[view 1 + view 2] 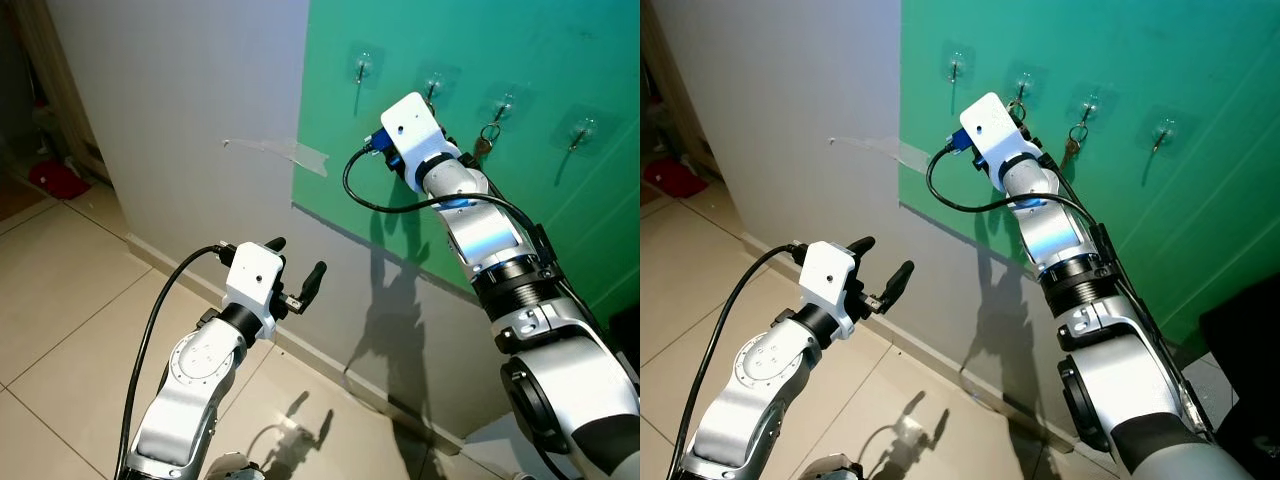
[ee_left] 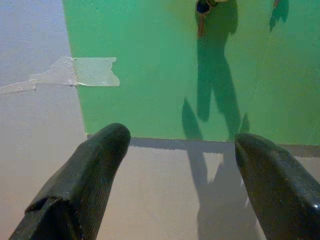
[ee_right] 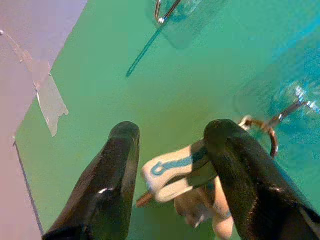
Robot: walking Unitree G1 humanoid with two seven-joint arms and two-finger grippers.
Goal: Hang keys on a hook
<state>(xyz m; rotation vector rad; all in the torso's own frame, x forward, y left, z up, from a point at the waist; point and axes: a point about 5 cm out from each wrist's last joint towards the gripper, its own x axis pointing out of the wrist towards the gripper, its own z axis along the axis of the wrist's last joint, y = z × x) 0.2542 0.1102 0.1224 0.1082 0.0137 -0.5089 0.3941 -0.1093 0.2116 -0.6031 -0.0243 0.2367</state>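
Right pincer (image 3: 170,175), spread beside my keys (image 3: 172,175), whose ring is catching the hook (image 3: 292,107); withdrawing carelessly risks dislodging them.

Four clear adhesive hooks in a row on the green sheet (image 1: 560,250): first hook (image 1: 361,68) nearest the sheet's left edge, then second hook (image 1: 434,82), third hook (image 1: 503,105), fourth hook (image 1: 583,130) farthest from that edge. Each a transparent pad with a small metal prong.

Keys (image 3: 185,175): a bunch on a brownish metal ring, with a white tag marked in blue and pale pieces under it. Ring looped on the second hook's prong, bunch dangling below against the sheet. Another key (image 1: 485,145) hanging from the third hook.
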